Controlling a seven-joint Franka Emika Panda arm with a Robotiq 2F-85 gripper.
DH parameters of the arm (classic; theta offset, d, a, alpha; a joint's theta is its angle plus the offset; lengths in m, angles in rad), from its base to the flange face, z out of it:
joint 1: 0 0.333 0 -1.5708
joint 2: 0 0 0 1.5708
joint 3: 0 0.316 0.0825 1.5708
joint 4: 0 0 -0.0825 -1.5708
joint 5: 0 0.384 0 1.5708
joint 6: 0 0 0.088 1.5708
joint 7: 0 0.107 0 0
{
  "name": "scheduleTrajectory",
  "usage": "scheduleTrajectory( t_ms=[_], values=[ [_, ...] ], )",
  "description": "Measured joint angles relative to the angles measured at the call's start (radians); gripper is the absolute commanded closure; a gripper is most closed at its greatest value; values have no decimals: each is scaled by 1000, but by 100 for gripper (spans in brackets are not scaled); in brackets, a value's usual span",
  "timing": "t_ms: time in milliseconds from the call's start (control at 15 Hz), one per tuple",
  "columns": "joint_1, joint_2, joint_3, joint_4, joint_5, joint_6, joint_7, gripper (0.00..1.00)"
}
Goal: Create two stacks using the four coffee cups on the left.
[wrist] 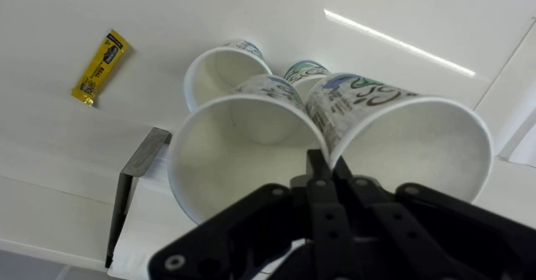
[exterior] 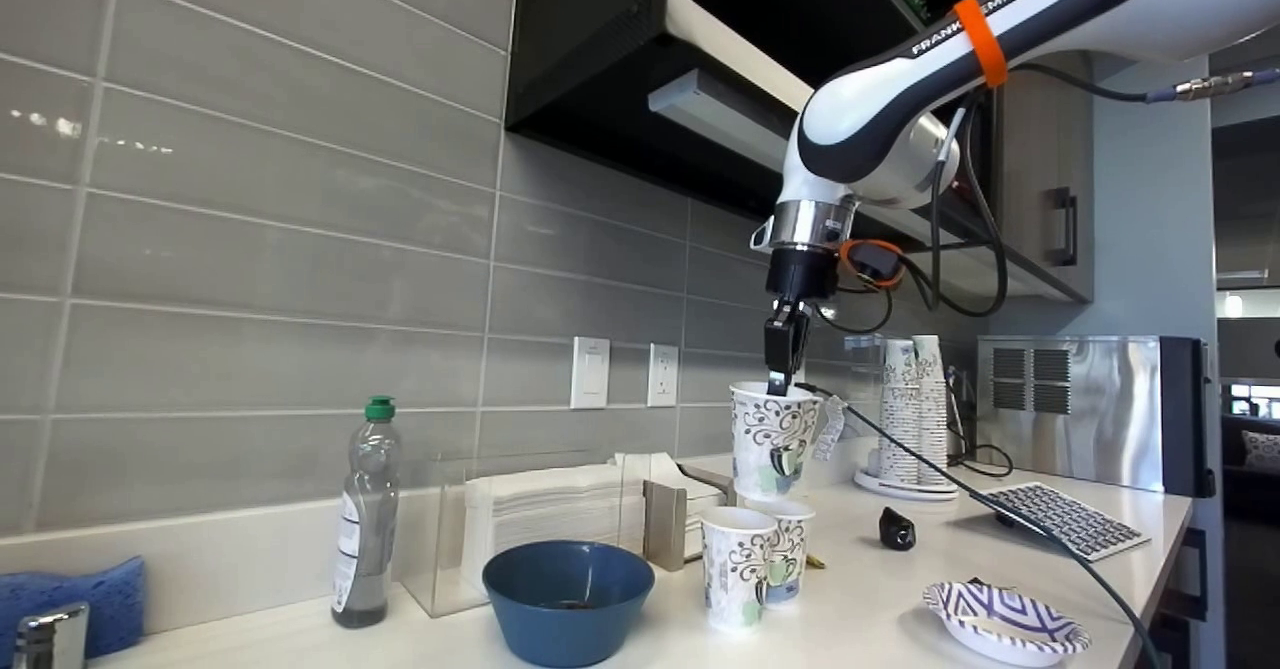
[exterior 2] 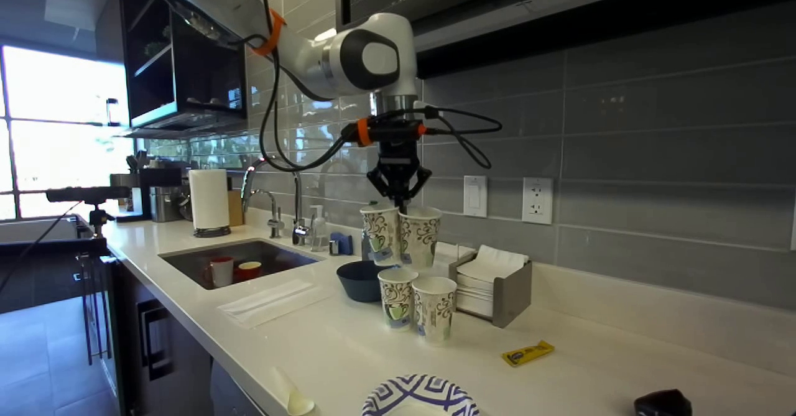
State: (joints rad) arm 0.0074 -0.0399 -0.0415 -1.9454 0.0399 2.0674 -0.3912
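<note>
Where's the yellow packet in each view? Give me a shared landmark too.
In an exterior view: bottom, right of centre; only one end of the packet shows, just right of the standing cups.
In an exterior view: the packet lies in full sight, below and right of centre.
In the wrist view: the packet is at upper left.
Shared landmark: the napkin holder, in all three.
</note>
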Motion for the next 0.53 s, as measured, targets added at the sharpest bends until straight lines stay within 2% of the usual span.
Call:
scheduleTrajectory(
  t_ms=[533],
  values=[
    [-5,25,1,6,10,13,40,99]
  ],
)
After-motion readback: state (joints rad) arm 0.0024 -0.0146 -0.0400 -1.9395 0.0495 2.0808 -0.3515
